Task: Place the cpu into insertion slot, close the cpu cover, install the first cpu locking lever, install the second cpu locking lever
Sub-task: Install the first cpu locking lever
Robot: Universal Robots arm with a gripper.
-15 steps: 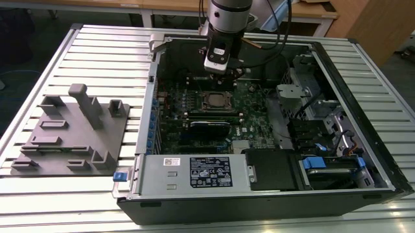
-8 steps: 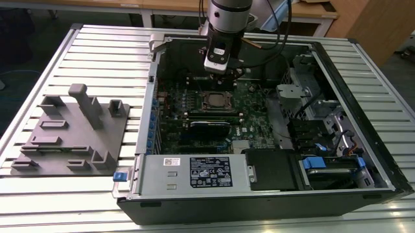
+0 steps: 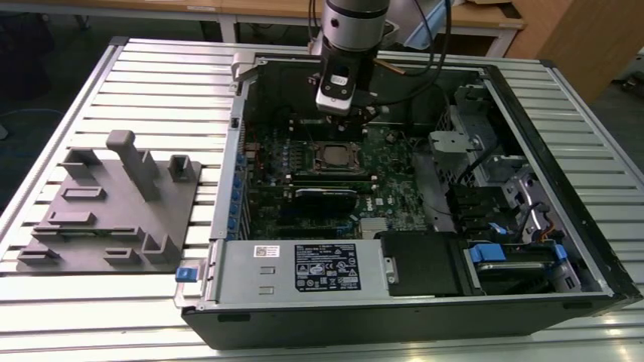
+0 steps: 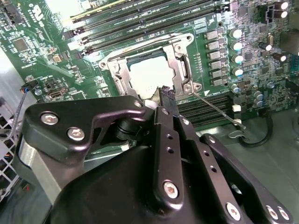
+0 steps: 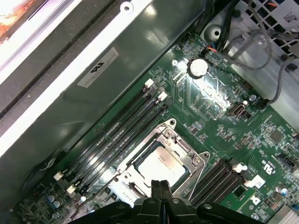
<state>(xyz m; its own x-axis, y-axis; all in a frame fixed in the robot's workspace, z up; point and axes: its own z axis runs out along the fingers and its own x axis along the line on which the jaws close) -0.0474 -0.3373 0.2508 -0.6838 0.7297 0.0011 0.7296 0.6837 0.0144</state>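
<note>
Fingers pressed together (likely to push as one tip), the gripper (image 4: 167, 93) hovers at the cpu cover (image 4: 180, 65) edge — cover lying over the seated cpu (image 4: 149, 72).

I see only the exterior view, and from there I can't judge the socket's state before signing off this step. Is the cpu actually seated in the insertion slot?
Observer: Yes. In both wrist views the cpu lies flat in it, silvery top facing up.
Operator: And what's over it?
Observer: The cpu cover is down, framing the chip through its square window.
Operator: Is it locked down?
Observer: Not fully, it seems. In the second wrist view one thin locking lever sticks out from the cover's corner across the memory slots rather than lying along the frame.
</note>
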